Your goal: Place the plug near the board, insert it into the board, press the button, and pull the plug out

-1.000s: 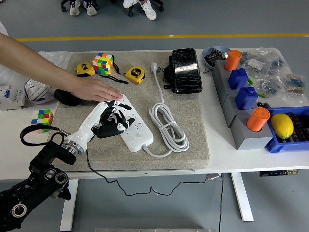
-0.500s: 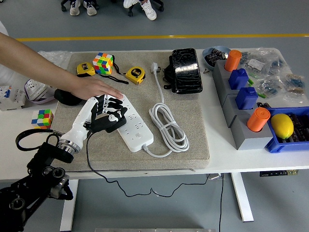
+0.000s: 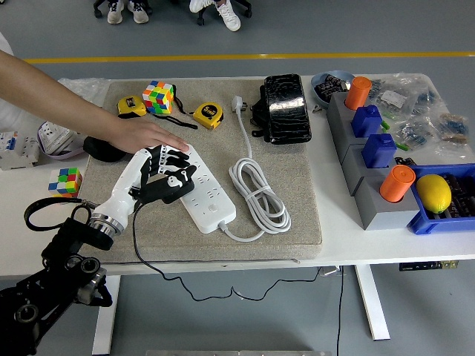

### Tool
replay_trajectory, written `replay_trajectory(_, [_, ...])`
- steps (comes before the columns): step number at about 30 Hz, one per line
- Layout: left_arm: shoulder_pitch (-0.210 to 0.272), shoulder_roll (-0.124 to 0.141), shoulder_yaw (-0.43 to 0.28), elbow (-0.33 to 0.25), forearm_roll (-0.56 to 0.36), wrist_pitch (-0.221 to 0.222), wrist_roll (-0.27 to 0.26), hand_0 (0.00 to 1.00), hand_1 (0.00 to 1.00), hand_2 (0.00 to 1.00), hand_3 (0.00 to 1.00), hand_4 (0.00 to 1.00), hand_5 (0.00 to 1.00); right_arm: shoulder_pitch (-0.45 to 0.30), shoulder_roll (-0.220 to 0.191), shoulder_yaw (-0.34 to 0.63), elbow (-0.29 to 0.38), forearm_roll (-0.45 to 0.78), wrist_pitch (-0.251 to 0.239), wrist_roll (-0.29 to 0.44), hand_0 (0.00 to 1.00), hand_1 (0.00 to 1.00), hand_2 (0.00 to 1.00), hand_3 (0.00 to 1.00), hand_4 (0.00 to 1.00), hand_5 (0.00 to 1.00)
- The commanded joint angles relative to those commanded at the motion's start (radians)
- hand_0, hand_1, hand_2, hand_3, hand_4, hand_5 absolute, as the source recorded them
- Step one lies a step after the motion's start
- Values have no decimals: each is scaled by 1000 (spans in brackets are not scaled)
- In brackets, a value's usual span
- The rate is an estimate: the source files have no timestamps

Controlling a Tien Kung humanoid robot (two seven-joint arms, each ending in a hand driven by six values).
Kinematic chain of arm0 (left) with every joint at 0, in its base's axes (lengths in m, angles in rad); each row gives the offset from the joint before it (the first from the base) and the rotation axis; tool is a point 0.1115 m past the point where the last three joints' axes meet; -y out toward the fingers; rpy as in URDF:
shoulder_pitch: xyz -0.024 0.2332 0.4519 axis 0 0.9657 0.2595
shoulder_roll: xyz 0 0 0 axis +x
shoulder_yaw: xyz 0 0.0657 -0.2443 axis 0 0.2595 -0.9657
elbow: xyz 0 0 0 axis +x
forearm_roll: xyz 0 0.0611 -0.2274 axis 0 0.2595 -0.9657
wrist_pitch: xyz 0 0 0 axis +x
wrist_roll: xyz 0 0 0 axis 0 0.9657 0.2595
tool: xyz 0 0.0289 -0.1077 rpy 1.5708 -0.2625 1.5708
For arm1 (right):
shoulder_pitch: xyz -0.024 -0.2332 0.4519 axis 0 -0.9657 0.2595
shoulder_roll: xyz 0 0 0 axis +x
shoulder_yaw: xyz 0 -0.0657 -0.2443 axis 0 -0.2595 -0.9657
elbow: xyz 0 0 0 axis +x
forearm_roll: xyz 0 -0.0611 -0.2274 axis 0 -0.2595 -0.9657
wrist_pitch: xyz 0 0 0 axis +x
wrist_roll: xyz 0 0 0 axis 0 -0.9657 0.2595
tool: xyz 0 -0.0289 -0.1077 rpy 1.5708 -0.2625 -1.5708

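Lying flat on the grey mat (image 3: 297, 215), the white power strip (image 3: 206, 194) has the robot's left hand (image 3: 165, 178) over its far half, black fingers (image 3: 178, 180) curled down onto the strip's top. I cannot tell from here whether they grip a plug or only press on the face. A person's hand (image 3: 145, 136) lies flat, fingers together, on the strip's far end, holding it down. The strip's own white cable (image 3: 258, 194) sits coiled just beside it, running up to a white plug (image 3: 237, 103) near the black pouch (image 3: 283, 108), well apart from the sockets. By my guess the inserting or button-pressing step is in hand. Next would call for a firm, straight motion while the strip stays pinned. The right arm is nowhere to be seen.
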Motion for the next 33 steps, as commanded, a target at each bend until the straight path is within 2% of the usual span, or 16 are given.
replay_trajectory(2, [3,2,-17,-20,56,-39,45,293,346,451,538,806,284,0,0,-1,0,0,1,0,548,572,525,504,811,358])
replay_trajectory(3, [5,5,-35,-45,101,-77,88,293,346,451,538,806,284,0,-1,-3,0,1,1,0,548,572,525,504,811,358])
replay_trajectory(4, [5,8,-45,-71,147,-119,131,80,55,140,816,735,45,-1,-1,-4,0,1,1,0,548,574,525,505,813,356])
replay_trajectory(9, [-12,23,-58,-184,355,-322,337,80,55,140,816,735,45,1,-4,-11,-1,7,8,3,548,574,525,505,813,356])
replay_trajectory(10, [-14,25,-56,-202,394,-361,376,55,55,135,926,793,2,2,-4,-10,-1,7,9,4,549,573,527,507,816,352])
replay_trajectory(14, [-20,31,-43,-234,537,-523,541,55,55,135,926,793,2,3,-6,-11,0,6,11,5,549,573,527,507,816,352])
replay_trajectory(15, [-22,31,-36,-234,545,-545,568,55,55,135,926,793,2,3,-6,-12,0,7,11,5,549,573,527,507,816,352])
replay_trajectory(17, [-28,30,-21,-227,551,-563,595,61,59,138,890,788,2,2,-6,-15,-1,9,11,5,549,574,526,507,816,352])
replay_trajectory(21, [-30,26,-2,-214,557,-578,611,61,59,138,890,788,2,1,-7,-15,0,8,11,6,549,574,526,507,816,352])
replay_trajectory(33, [-36,26,7,-198,561,-571,605,55,62,142,875,788,2,-2,-7,-9,1,5,9,7,549,573,526,506,818,352])
